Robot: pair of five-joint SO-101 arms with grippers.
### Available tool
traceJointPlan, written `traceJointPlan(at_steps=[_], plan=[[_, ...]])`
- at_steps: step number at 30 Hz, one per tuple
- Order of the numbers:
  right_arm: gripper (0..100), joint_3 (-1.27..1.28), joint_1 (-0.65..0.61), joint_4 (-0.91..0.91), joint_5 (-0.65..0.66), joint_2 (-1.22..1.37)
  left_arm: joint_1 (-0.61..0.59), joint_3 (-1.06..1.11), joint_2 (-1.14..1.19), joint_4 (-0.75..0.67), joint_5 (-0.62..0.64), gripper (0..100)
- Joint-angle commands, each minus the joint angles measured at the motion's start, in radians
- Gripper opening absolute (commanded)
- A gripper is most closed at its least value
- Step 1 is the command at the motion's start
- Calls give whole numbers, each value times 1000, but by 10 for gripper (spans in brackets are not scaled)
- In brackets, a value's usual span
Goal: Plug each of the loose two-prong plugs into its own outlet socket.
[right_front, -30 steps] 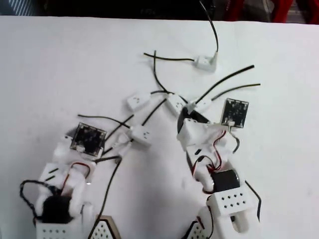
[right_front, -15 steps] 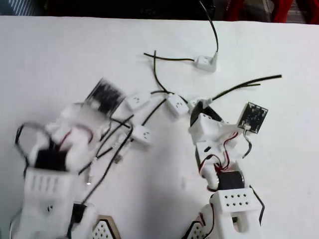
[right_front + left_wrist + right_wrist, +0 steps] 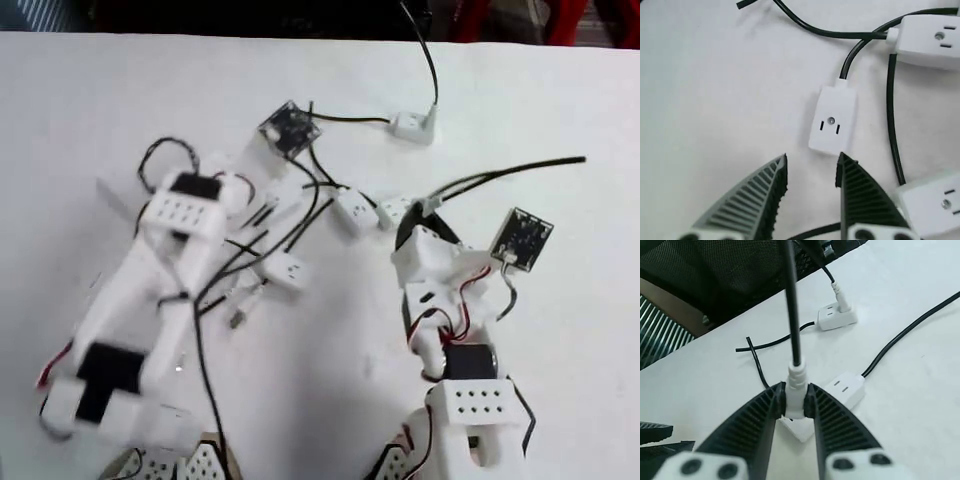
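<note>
My left gripper [image 3: 810,165] is open, its tips just short of a white outlet socket [image 3: 832,120] that lies face up on a black cord. Two more sockets [image 3: 930,40] [image 3: 935,200] lie close by. In the high view the left arm [image 3: 180,230] stretches over the cluster of sockets [image 3: 352,208] [image 3: 285,270]. My right gripper [image 3: 795,390] [image 3: 410,218] is shut on a white two-prong plug [image 3: 796,377], held upright with its black cord [image 3: 500,172] trailing right. A white block [image 3: 800,429] sits directly under that plug; whether they touch is unclear. Another socket [image 3: 847,387] lies beside it.
At the back, a plug sits in its socket [image 3: 412,125] [image 3: 837,315]. Black cords [image 3: 315,160] cross the middle of the white table [image 3: 560,90]. A loose plug [image 3: 238,315] lies in front of the left arm. Dark chairs stand beyond the far edge.
The left arm swung from the front left out over the socket cluster. The right gripper shifted slightly right with its plug, and the cord's free end swung right.
</note>
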Motion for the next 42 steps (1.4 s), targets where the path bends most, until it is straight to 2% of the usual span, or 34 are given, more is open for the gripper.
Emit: traceJointPlan(at_steps=[1,6,11,18,24,29,35,42], plan=[[17,-8,5,-22,-5,-22,2,-215,216,-15,-6,173],[17,-8,2,-22,-5,-21,5,-404,432,8,-6,174],[17,-8,-2,-22,-5,-21,27,-628,588,155,-2,241],[17,-8,-2,-22,2,-24,25,-901,796,325,-5,236],[17,-8,-2,-22,3,-22,39,-1132,829,586,-5,236],[17,-8,-2,-22,3,-25,79,-1227,839,718,-5,236],[17,-8,-2,-22,3,-25,117,-1224,843,729,-6,236],[17,-8,-2,-22,3,-21,16,-1250,924,611,-2,241]])
